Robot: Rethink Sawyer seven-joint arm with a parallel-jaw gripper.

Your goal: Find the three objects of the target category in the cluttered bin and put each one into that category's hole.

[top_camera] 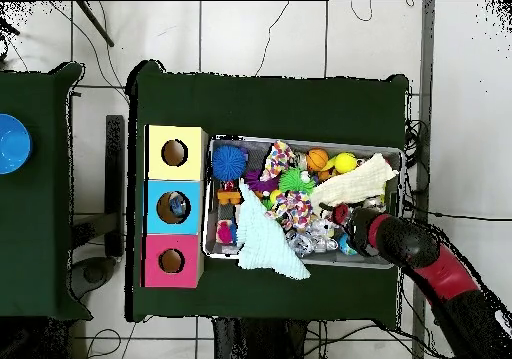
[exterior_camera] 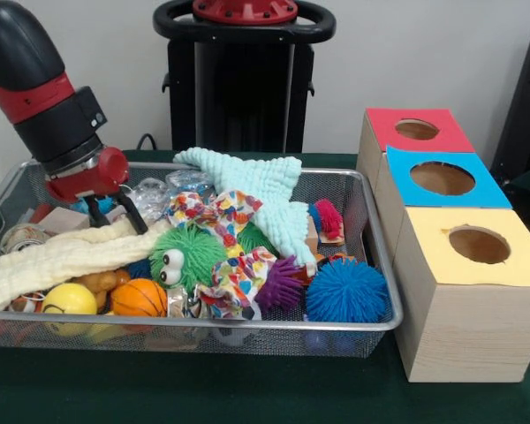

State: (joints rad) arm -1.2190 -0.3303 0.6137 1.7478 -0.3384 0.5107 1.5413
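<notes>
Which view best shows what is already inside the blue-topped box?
The overhead view: it looks straight down the blue-topped box's hole, where a small object lies, too small to identify. The front view shows only the hole's brown interior at a slant.

I see a dark green worktop [exterior_camera: 247, 397] under a silver mesh bin [exterior_camera: 274, 337]. Inside it: a blue spiky ball [exterior_camera: 346, 291], a green fuzzy ball [exterior_camera: 190, 256] with googly eyes, an orange basketball [exterior_camera: 139, 299], a yellow ball [exterior_camera: 68, 300], a mint cloth [exterior_camera: 265, 190] and a cream cloth [exterior_camera: 62, 261]. The box tops are red [exterior_camera: 415, 130], blue [exterior_camera: 442, 178] and yellow [exterior_camera: 477, 246].
</notes>
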